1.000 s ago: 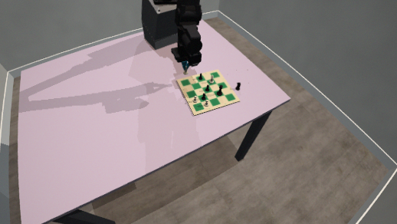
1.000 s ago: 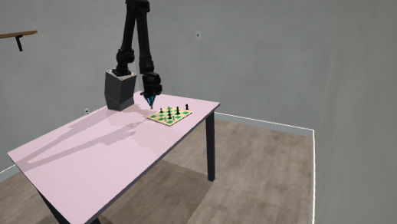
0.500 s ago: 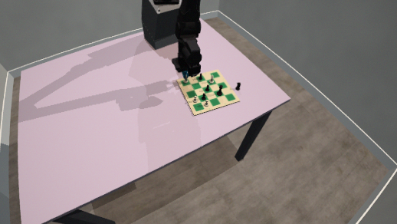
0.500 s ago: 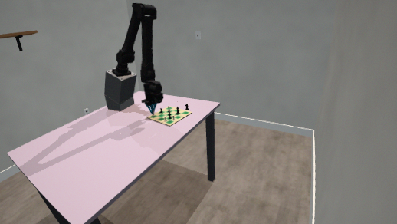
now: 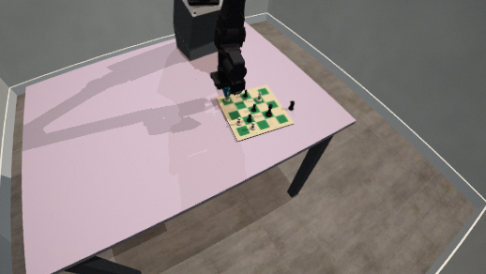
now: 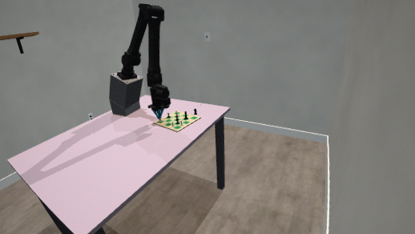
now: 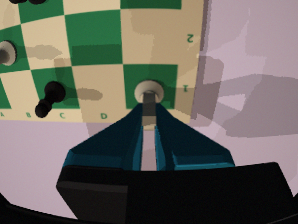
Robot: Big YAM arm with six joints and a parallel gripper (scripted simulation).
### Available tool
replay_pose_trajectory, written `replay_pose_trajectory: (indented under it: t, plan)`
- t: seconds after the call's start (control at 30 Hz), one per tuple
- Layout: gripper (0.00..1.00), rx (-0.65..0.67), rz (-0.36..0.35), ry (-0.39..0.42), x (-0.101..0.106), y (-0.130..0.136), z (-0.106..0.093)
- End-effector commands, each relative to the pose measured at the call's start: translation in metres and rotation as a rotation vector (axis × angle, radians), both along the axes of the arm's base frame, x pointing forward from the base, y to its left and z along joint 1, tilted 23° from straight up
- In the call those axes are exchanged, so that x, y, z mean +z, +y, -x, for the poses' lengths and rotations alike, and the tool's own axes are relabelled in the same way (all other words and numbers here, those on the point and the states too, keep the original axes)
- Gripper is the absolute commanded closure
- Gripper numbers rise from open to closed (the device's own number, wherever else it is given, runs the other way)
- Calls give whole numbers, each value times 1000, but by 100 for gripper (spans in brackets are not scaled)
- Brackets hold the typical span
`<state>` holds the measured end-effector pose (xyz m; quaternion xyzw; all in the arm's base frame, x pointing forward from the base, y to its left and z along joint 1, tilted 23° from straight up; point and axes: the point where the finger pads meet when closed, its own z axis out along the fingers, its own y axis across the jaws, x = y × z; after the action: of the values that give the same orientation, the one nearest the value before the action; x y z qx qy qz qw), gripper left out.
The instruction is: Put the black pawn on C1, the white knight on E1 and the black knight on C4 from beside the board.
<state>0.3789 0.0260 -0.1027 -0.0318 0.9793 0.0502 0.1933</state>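
The teal-fingered end effector (image 5: 227, 95) (image 6: 159, 119) (image 7: 149, 110) points down, clenched on the white knight (image 5: 227, 99) (image 6: 160, 120) (image 7: 149, 90) at E1. The black plastic-looking pawn (image 5: 245, 94) (image 6: 168, 115) (image 7: 54, 93) stands on C1; the black knight (image 5: 292, 105) (image 6: 195, 111), beside the green-and-cream board (image 5: 237, 138) (image 6: 177, 130) (image 7: 196, 55). The black arm (image 5: 231, 42) (image 6: 154, 48) bends high, its forearm nearly vertical.

The end effector (image 5: 227, 94) (image 6: 159, 118) (image 7: 149, 110) has carried the white knight (image 5: 227, 99) (image 7: 149, 91) from beside the board onto E1.
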Motion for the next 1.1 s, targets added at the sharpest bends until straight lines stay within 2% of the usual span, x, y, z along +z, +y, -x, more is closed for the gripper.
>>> replay_pose_trajectory:
  t: [0.0, 1.07]
  plan:
    - [100, 0, -2, -12, -2, 4, -4]
    - [100, 7, 2, -17, 0, 2, -8]
